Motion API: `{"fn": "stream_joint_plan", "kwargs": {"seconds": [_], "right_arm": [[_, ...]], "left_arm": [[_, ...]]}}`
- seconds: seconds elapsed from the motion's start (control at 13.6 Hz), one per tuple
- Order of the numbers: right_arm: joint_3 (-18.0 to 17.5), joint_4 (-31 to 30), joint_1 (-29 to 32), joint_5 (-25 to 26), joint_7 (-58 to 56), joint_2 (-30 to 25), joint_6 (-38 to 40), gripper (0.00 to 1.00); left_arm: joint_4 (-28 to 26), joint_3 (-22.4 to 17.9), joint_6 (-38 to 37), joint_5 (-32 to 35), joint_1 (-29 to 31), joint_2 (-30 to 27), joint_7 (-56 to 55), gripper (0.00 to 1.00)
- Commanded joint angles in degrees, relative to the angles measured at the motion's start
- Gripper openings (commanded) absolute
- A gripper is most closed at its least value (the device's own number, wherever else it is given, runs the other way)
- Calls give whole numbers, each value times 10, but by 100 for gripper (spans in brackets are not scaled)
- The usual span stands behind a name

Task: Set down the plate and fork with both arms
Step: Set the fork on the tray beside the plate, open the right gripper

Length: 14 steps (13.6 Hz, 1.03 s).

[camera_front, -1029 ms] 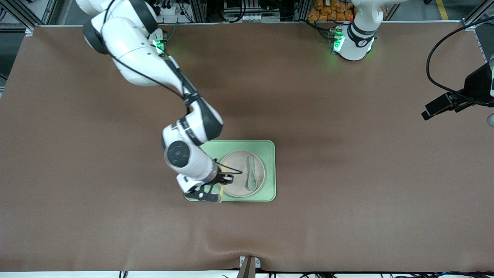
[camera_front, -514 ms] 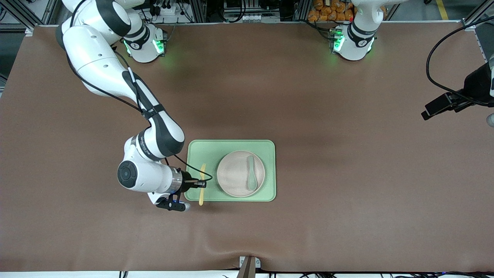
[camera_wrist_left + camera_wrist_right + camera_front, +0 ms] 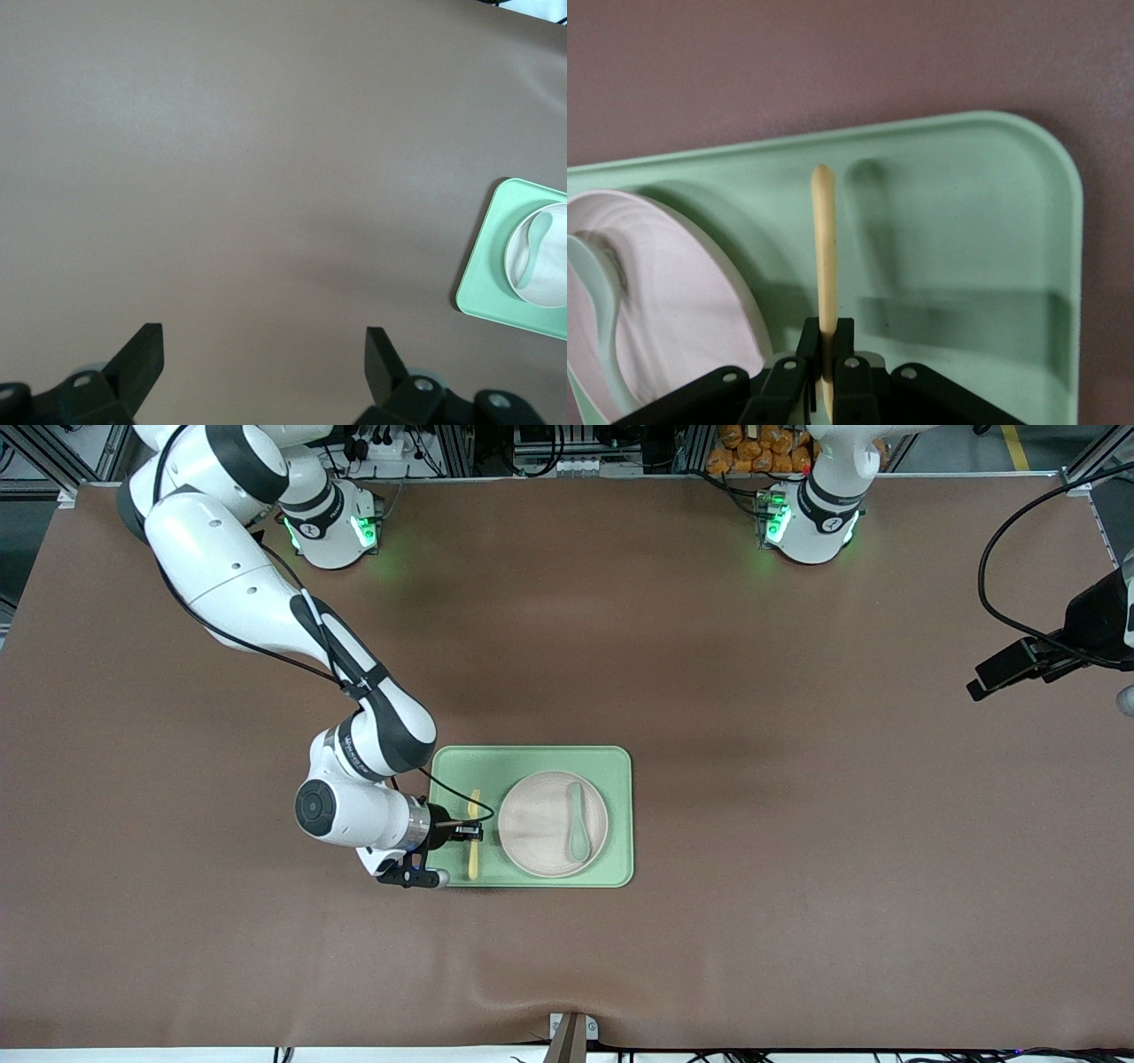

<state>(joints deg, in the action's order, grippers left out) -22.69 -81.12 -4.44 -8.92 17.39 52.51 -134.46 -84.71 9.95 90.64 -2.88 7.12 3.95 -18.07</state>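
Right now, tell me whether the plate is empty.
Not empty: the plate on the tray has a spoon lying in it.

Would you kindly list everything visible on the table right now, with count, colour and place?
tray: one, light green, on the brown table nearer the front camera.
plate: one, pale beige-pink, on the tray toward the left arm's end.
spoon: one, grey-green, lying in the plate.
fork: one, pale yellow, over the tray beside the plate, held.
right tool: one, black, shut on the fork over the tray.
left tool: one, black, open, waiting over bare table.
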Motion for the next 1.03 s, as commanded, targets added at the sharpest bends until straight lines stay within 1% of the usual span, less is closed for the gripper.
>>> {"fn": "stream_joint_plan", "kwargs": {"seconds": [0.0,0.15,0.22,0.29,0.37,0.44,0.51,0.59,0.66,0.73,0.81,0.96], "right_arm": [[-18,-55,20,-11,-20,-34,-8,1],[-19,-79,31,-12,-51,-48,-10,1],[-23,-86,36,-11,-60,-52,-10,4],[-24,-87,36,-12,-61,-52,-10,17],[-24,-87,36,-11,-61,-51,-10,34],[-23,-87,36,-11,-61,-50,-11,47],[-23,-87,36,-11,-61,-51,-11,63],[-23,-86,38,-11,-61,-51,-10,82],[-23,-82,38,-11,-62,-51,-8,92],[-22,-74,38,-8,-63,-51,-6,100],[-22,-56,37,-6,-62,-51,-3,100],[-20,-21,36,2,-61,-51,30,100]], "left_arm": [[-11,2,0,12,1,-13,8,100],[-11,2,0,12,1,-14,8,100],[-11,2,0,12,1,-15,8,100],[-11,2,-1,12,1,-15,8,100],[-11,3,-1,12,1,-15,8,100],[-11,3,-1,12,1,-15,8,100],[-11,3,-3,12,0,-16,7,100],[-11,3,-8,12,0,-17,7,100],[-10,3,-12,12,0,-18,7,100],[-11,4,-13,12,0,-22,8,100],[-10,4,-14,12,-1,-23,8,100],[-8,4,-17,12,-3,-23,9,100]]}}
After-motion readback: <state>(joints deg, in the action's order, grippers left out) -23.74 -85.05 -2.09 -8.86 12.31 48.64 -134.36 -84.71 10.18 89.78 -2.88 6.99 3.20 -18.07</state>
